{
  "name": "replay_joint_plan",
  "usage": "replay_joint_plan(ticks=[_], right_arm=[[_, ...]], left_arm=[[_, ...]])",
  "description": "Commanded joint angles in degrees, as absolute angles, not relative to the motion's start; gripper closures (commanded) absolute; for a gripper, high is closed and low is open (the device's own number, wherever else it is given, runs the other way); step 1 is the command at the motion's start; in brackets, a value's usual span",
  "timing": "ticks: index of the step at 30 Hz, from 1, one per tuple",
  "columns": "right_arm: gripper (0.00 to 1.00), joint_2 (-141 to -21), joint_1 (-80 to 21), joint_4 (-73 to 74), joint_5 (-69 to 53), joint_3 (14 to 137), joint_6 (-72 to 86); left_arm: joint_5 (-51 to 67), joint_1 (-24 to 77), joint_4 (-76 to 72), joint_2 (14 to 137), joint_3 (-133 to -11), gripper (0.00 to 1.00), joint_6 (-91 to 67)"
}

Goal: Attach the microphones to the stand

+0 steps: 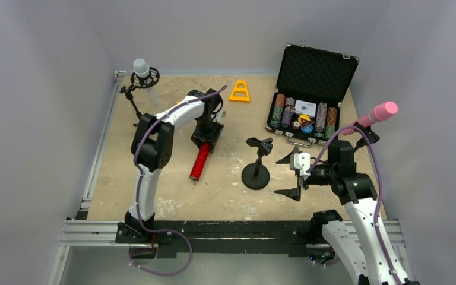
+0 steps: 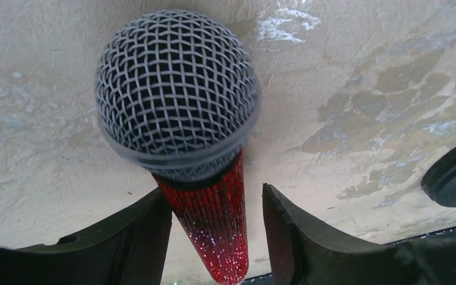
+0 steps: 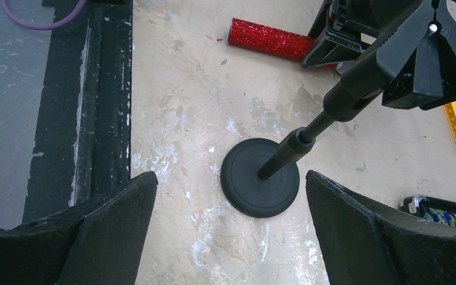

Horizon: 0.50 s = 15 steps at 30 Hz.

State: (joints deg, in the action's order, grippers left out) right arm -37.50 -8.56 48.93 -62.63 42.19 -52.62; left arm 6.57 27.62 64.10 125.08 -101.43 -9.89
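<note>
Beige tabletop (image 1: 214,202) holds a black round-based stand (image 1: 256,176) at centre frame. Left of it lies the glittery red, silver-meshed microphone (image 1: 200,161). My left gripper (image 2: 214,193) straddles its handle, jaws apart, unclamped. Pickup step, I judge; next, squeeze. My right gripper (image 3: 231,178) gapes wide.

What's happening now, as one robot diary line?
left gripper: open around red microphone on table | right gripper: open, beside empty stand | white microphone, pink microphone: mounted

Lying microphone (image 1: 200,161) on table (image 1: 172,193) left of centre, left end effector (image 1: 206,135) straddling its far end. Empty stand (image 1: 256,172) to its right, case (image 1: 309,98) behind that. Back-left microphone (image 1: 142,69) and right-edge microphone (image 1: 379,113) sit on stands.
</note>
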Motion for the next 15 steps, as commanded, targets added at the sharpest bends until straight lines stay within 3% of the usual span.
replay_joint_plan(ticks=[1,10,15], right_arm=[[0.01,-37.8,-8.09,49.15,-63.9,44.04,-53.39],[0.01,-37.85,-8.07,49.48,-64.15,44.12,-53.6],[0.01,-37.87,-8.02,49.65,-64.29,44.21,-53.66]], left_arm=[[9.14,27.6,66.36,126.27,-104.41,0.41,-10.31],[7.39,27.64,67.15,128.09,-103.46,0.51,-10.63],[6.8,27.69,67.19,128.53,-102.98,0.47,-10.55]])
